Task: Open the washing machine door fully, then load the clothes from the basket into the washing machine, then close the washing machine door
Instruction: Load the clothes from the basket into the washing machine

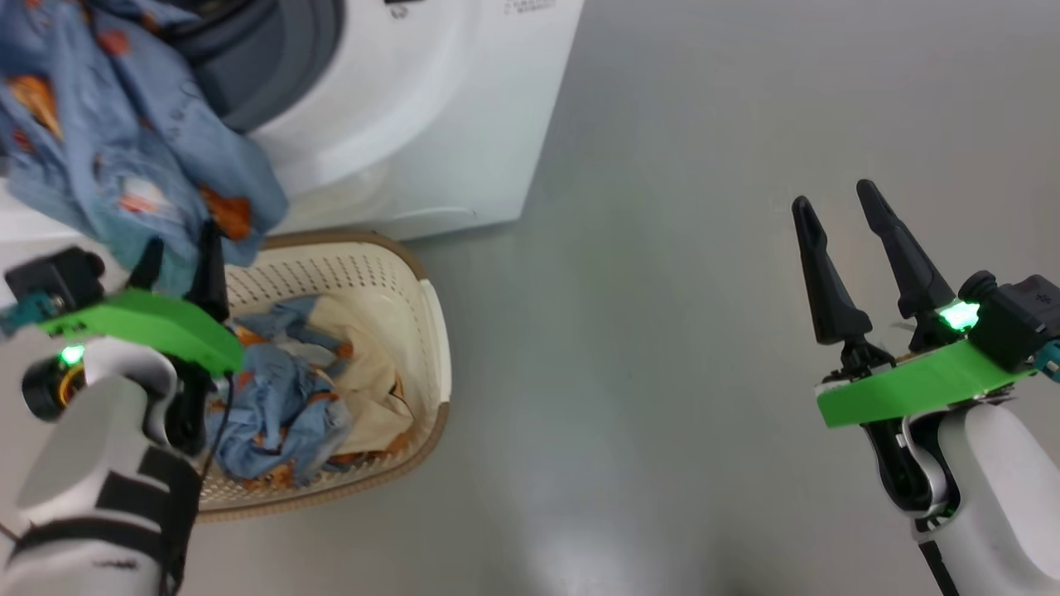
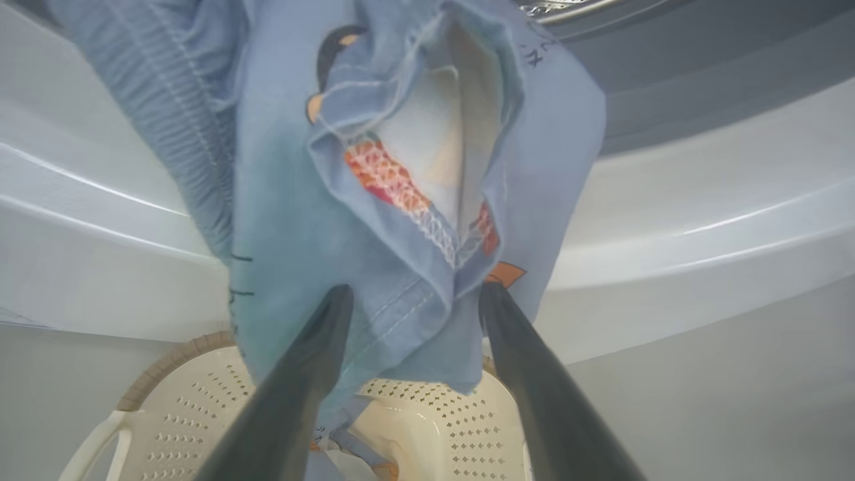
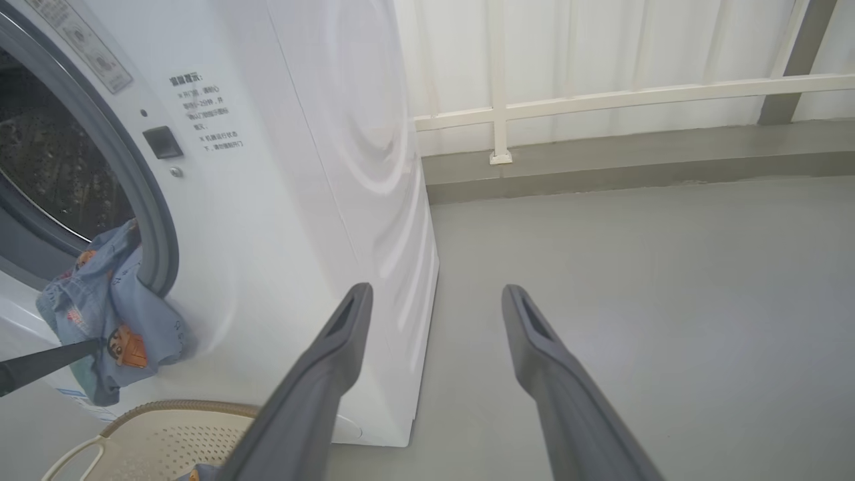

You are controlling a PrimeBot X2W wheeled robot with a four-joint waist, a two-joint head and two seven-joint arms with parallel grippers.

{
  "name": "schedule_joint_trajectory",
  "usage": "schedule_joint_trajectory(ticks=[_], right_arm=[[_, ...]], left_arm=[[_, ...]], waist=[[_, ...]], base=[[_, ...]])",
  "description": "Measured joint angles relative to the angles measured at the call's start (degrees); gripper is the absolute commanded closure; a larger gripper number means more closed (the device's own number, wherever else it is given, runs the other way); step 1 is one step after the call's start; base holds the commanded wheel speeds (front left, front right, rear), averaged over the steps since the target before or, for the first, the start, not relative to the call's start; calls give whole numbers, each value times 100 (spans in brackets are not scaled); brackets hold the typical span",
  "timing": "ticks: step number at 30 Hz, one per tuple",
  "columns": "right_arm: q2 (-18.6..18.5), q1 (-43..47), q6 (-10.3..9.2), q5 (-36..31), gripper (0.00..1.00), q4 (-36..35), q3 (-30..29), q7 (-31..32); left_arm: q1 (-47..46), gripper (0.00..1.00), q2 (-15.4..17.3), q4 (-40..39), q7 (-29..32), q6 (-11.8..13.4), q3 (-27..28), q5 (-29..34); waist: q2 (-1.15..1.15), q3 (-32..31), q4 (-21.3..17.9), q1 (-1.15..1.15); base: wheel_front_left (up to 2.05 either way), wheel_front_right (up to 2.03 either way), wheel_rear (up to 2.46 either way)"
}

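Note:
A light blue piece of the clothes [image 1: 124, 149] with orange prints hangs out of the washing machine [image 1: 431, 124] mouth, over its grey gasket [image 3: 143, 194] and down the white front. My left gripper [image 1: 180, 248] is open at the cloth's lower hem [image 2: 374, 267], and the fabric droops between its spread fingers. Right below stands the basket [image 1: 431, 331], holding more blue pieces and a cream one [image 1: 281, 397]. My right gripper [image 1: 834, 199] is open and holds nothing, over bare floor well to the right of the machine. The washing machine door is out of view.
Grey floor [image 1: 662, 331] stretches to the right of the machine and basket. In the right wrist view a white railing [image 3: 601, 100] and a low kerb run along the far side. The dark steel drum [image 3: 47, 167] shows through the opening.

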Motion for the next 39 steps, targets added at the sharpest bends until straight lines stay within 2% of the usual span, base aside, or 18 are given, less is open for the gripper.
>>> schedule_joint_trajectory(ticks=[8, 19, 20, 21, 22, 27, 39], right_arm=[[151, -193, 0, -77, 0, -68, -80, 0], [207, -194, 0, -178, 0, -114, -126, 0], [207, -196, 0, -178, 0, -114, -126, 0], [203, -196, 0, -179, 0, -114, -126, 0], [203, -198, 0, -181, 0, -114, -124, 0], [187, -244, 0, -187, 0, -99, -115, 0], [157, -265, 0, -178, 0, 24, -80, 0]], left_arm=[[-661, 0, 159, 722, 231, -1, 73, -411], [-1176, 0, 287, 1024, -294, 77, 279, -376], [-1178, 12, 287, 967, -298, 78, 305, -349], [-1160, 65, 280, 875, -283, 99, 342, -288], [-1110, 100, 268, 764, -279, 143, 391, -209], [-926, 100, 231, 335, -289, 151, 609, 101], [-405, 100, 99, -98, -308, 18, 931, 578]], waist=[[0, 477, -259, 0], [0, 779, -392, 0], [0, 782, -375, 0], [0, 784, -353, 0], [0, 783, -330, 0], [0, 733, -221, 0], [0, 383, -37, 0]], base=[[0, 0, 0], [0, 0, 0], [0, 0, 0], [0, 0, 0], [0, 0, 0], [0, 0, 0], [0, 0, 0]])
